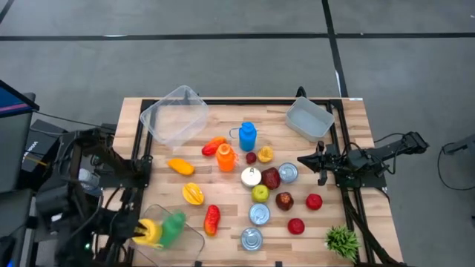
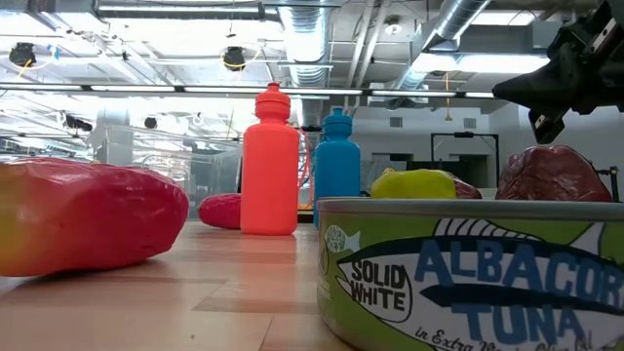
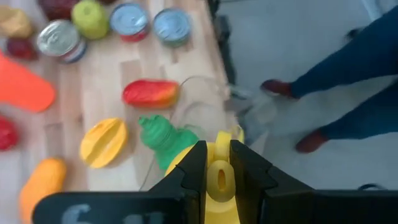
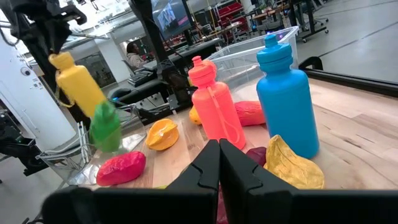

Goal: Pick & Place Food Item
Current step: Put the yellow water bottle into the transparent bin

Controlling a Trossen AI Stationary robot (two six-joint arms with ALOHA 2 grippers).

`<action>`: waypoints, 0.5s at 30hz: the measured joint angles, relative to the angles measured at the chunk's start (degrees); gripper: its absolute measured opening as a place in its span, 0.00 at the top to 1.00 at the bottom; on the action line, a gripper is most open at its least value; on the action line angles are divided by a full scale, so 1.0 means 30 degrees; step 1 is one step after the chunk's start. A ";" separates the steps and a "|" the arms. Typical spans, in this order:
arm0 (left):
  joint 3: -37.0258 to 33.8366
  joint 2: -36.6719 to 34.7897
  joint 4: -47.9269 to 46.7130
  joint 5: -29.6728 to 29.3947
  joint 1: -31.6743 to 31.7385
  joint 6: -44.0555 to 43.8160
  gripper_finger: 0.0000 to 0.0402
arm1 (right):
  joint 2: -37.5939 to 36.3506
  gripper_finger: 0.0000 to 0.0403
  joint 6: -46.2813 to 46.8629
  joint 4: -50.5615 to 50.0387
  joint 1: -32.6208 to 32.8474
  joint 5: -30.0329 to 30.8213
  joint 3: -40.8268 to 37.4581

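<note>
My left gripper (image 3: 217, 163) is pinching a yellow bottle (image 1: 148, 231) by its neck, holding it over the near-left corner of the worktop (image 1: 223, 241); a green bottle (image 1: 174, 226) hangs in the air at the yellow one's lower end, above a clear container (image 1: 194, 239) directly below the gripper; whether the two bottles touch I cannot tell; the container's walls are hard to trace in the left wrist view; a red-and-yellow mango (image 1: 211, 219) and a yellow starfruit (image 1: 193, 193) lie just beyond the container; a person's legs (image 3: 348, 93) stand off the worktop's edge; my right gripper (image 1: 303, 159) is pressed together, empty, just right of a tin can (image 1: 288, 173) and a dark red fruit (image 1: 271, 178).
</note>
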 joint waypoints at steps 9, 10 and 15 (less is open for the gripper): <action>-0.0628 -0.0075 0.0288 -0.1108 -0.0982 -0.1024 0.91 | -0.0007 1.00 0.0000 0.0000 0.0007 -0.0005 0.0000; -0.1025 -0.0131 0.0258 -0.1376 -0.1173 -0.1128 0.91 | -0.0007 1.00 0.0000 0.0000 0.0003 0.0000 0.0000; -0.3988 -0.0830 0.0459 -0.2096 -0.1737 -0.2944 0.91 | 0.0000 1.00 0.0000 0.0000 0.0000 -0.0007 0.0000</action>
